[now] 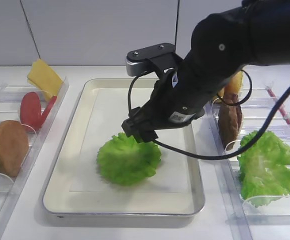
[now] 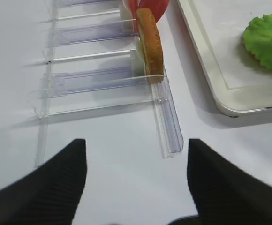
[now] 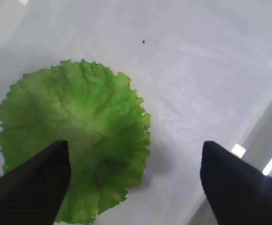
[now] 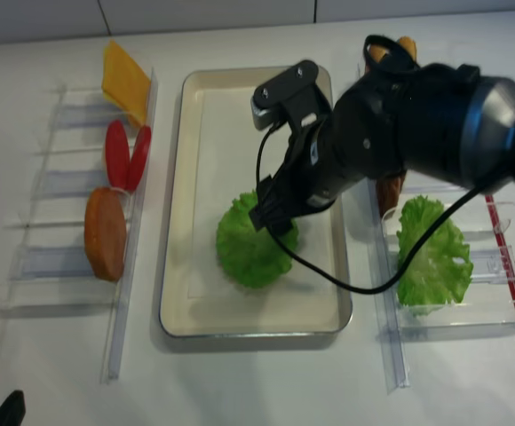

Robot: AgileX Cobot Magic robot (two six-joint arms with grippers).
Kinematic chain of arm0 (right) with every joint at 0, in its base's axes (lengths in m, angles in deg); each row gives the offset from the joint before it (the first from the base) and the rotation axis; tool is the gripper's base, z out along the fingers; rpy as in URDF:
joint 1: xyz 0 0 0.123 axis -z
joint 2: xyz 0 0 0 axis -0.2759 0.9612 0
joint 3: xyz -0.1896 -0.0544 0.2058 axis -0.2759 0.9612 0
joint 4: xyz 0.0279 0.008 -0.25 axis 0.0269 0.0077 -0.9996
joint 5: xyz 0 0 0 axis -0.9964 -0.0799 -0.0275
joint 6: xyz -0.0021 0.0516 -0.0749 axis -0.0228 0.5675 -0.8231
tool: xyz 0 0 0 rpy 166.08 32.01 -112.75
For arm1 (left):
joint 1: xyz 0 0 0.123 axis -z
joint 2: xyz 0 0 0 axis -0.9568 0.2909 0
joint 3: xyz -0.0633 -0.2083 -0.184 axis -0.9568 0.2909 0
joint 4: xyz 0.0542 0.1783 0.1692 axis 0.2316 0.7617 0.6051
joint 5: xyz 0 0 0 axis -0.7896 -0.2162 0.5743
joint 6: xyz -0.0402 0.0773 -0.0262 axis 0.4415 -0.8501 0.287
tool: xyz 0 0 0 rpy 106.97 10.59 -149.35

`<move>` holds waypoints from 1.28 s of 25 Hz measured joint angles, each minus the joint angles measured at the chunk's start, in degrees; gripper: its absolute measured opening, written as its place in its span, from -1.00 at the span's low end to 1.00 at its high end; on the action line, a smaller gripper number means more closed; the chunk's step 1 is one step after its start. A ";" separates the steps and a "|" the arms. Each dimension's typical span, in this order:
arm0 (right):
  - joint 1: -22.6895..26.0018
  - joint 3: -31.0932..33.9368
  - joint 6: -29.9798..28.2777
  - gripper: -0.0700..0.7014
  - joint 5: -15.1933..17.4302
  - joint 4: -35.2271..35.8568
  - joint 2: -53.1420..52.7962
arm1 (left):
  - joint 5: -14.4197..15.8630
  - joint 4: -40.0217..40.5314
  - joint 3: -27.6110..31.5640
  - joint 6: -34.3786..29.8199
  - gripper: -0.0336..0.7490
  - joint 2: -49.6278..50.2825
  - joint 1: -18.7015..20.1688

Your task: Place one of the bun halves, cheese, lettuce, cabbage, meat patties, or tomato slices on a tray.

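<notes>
Hovering released, the right pincer straddles the lettuce edge; bare tray liner lies beyond.

Robot lab bench staged as a burger station. Plain white tabletop under grey wall panels; cream tray at centre, clear plastic holders either side of tray racking cheese, tomato slices, bun half.
</notes>
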 joint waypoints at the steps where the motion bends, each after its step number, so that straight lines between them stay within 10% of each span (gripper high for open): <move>1: 0.00 0.00 -0.53 0.63 0.12 -0.60 -0.68 | 0.00 0.00 0.00 0.00 0.28 0.00 0.00; 32: 0.00 -1.77 -1.28 0.48 13.70 -21.22 -18.56 | 0.00 0.00 0.00 0.00 0.28 0.00 0.00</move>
